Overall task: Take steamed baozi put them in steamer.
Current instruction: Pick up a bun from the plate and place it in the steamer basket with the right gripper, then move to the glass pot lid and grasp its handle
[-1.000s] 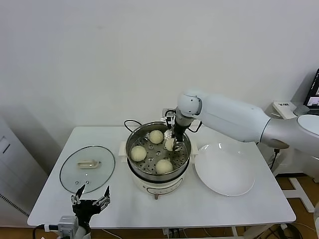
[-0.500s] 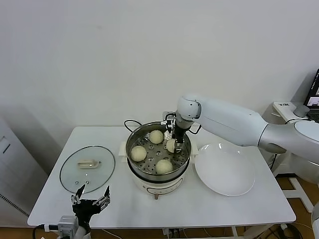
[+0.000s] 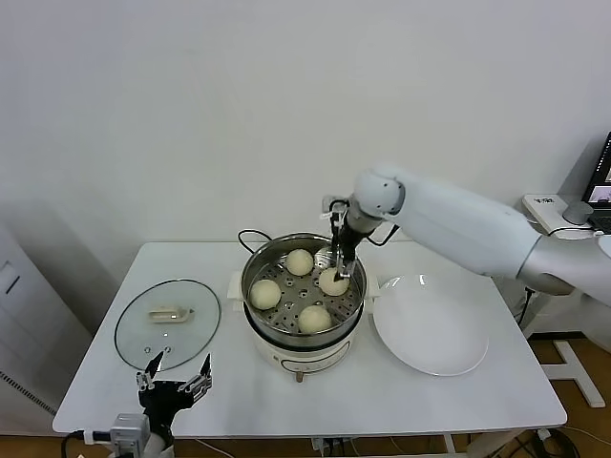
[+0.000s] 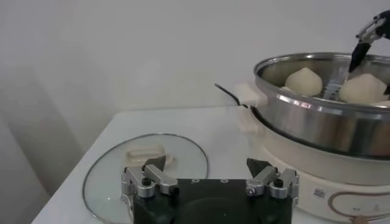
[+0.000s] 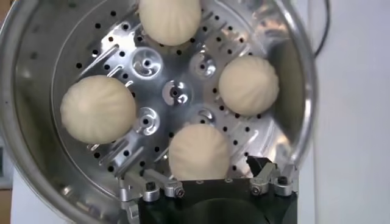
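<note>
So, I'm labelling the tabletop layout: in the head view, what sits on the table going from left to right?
Glass lid → steamer holding four baozi, right gripper above it → white plate.

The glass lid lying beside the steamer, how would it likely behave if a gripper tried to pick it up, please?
The glass lid lies flat on the table, so its thin rim probably offers little purchase. Its smooth glass looks slippery and breakable. The pale handle on top seems the safest place to grip.

White table (image 3: 496, 396) w/ steamer (image 3: 304, 336), lid (image 3: 168, 322), plate (image 3: 431, 329)
</note>
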You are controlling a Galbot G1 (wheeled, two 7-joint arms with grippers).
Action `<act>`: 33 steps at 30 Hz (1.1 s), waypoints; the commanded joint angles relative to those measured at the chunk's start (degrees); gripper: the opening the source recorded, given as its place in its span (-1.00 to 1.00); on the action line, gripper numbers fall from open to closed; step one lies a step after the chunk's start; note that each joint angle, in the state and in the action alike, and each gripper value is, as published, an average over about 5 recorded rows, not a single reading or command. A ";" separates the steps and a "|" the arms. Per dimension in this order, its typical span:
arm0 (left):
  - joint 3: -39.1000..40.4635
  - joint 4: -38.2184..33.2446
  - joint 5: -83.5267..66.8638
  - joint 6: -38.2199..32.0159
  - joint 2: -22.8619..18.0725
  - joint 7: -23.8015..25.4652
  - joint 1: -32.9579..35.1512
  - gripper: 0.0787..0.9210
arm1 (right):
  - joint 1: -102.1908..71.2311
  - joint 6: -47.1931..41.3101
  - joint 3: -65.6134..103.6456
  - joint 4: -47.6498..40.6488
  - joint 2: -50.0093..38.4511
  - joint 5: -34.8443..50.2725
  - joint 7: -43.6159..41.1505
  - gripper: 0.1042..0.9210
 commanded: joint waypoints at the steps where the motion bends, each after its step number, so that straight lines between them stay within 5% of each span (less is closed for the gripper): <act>1: -0.58 -0.80 -0.97 -0.54 -1.77 0.10 0.25 0.77 | -6.21 7.12 22.17 4.94 -7.15 11.94 12.47 0.76; 14: -3.63 3.85 -5.41 -5.89 -1.23 0.83 -3.50 0.77 | -45.73 19.91 62.92 19.74 -9.75 14.91 32.59 0.76; 24: -3.96 7.39 1.75 -6.60 0.87 1.27 -9.98 0.77 | -74.45 26.43 89.17 24.42 7.41 14.22 42.27 0.76; 33: -8.97 14.95 38.31 -14.37 3.63 1.93 -16.39 0.77 | -89.31 32.44 93.53 26.96 15.27 14.66 45.03 0.76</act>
